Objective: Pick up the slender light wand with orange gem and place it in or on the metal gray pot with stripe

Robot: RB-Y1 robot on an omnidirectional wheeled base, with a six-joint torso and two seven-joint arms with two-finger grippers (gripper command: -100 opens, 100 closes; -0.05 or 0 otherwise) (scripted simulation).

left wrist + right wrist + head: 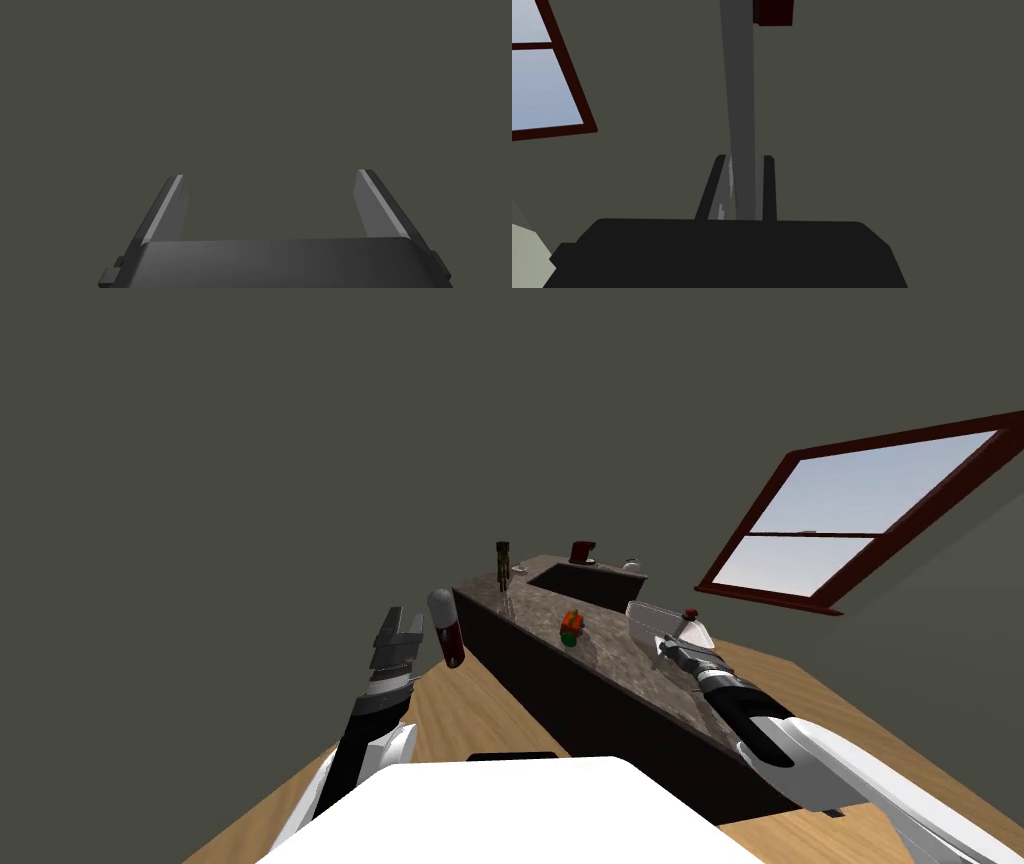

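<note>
- Gripping the wand with our right gripper: the right wrist view has both fingers clenched on the thin grey shaft. The shaft runs straight out from the jaws past the top of the picture.
- The head view adds the place. That gripper is over the dark counter, just beside the pale grey pot.
- A small red spot sits by the pot's far rim in the head view. We cannot tell from there whether the wand and pot touch.
- The left wrist view has our left gripper released, fingers wide apart against a flat grey-green wall.
- The head view puts that gripper off the counter's near end, above the wooden floor, next to a grey and dark red capsule.
- A red and green thing sits on the counter between the capsule and the pot.
- A window is on the wall to the right.
</note>
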